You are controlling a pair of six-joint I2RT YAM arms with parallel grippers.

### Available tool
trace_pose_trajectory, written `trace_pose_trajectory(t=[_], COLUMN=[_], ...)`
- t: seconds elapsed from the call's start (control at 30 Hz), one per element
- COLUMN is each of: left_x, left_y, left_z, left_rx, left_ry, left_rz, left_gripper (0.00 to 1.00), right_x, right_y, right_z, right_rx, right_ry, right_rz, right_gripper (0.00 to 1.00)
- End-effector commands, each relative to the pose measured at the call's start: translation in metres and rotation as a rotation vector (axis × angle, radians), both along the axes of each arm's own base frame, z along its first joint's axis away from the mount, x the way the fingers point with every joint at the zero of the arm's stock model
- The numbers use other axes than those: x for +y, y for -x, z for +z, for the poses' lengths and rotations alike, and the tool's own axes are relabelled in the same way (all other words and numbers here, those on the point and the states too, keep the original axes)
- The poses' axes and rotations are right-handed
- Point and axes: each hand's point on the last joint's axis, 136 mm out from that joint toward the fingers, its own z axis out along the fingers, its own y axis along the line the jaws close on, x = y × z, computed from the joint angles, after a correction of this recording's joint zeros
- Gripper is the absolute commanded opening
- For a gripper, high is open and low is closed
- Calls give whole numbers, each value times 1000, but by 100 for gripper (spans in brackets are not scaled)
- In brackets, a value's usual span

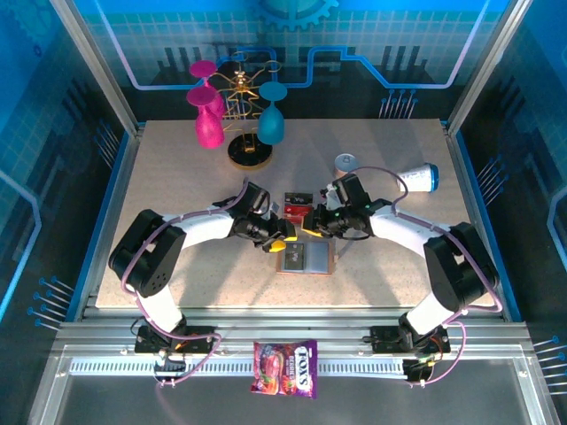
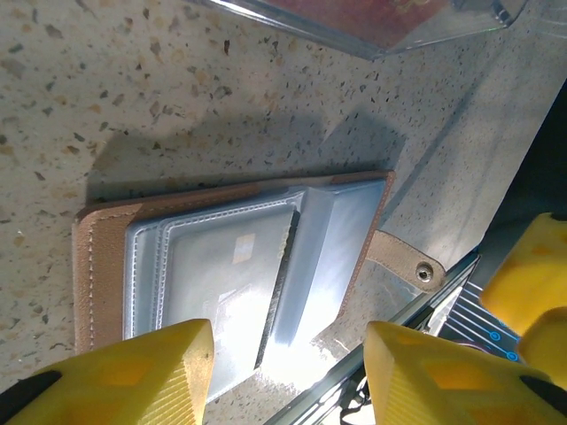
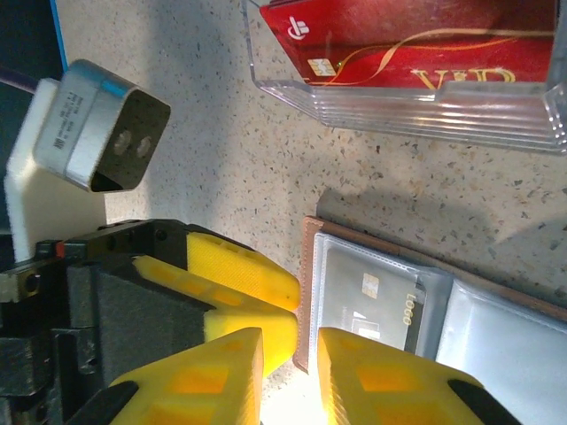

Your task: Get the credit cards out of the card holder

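The card holder (image 1: 306,258) lies open and flat on the table, tan outside (image 2: 97,266) with cloudy clear pockets. One pocket holds a credit card (image 3: 381,305) with a chip, dark under the plastic. A red credit card (image 3: 416,40) lies in the clear box (image 1: 295,210) just behind. My left gripper (image 2: 288,372) hangs open over the holder's back left corner, one finger above a pocket, the other by the holder's left edge. My right gripper (image 3: 291,376) stands at the holder's corner, jaws slightly apart, clamping nothing. The left gripper's fingers (image 3: 252,279) touch the holder's leather edge.
A stand with pink and teal glasses (image 1: 235,115) is at the back left. A white and blue bottle (image 1: 416,177) lies at the right, with a small can (image 1: 346,162) beside it. A candy bag (image 1: 285,367) rests on the rail below the table's front edge.
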Motion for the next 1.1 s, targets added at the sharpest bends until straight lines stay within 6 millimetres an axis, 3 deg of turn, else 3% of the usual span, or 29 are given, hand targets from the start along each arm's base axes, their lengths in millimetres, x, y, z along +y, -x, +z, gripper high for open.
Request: trace_pose_trajectory(t=[0.0, 0.4, 1.07], left_x=[6, 7, -4], left_y=[3, 11, 13], left_z=[1, -11, -24], left_rx=[-8, 31, 85], left_ry=[-7, 0, 32], left_rz=[12, 18, 2], left_gripper=[48, 31, 23], right_x=[9, 19, 9], right_y=[11, 26, 50], right_z=[-7, -26, -54], right_rx=[36, 95, 185], right_ry=[-14, 2, 58], right_rz=[30, 71, 93], right_gripper=[25, 25, 25])
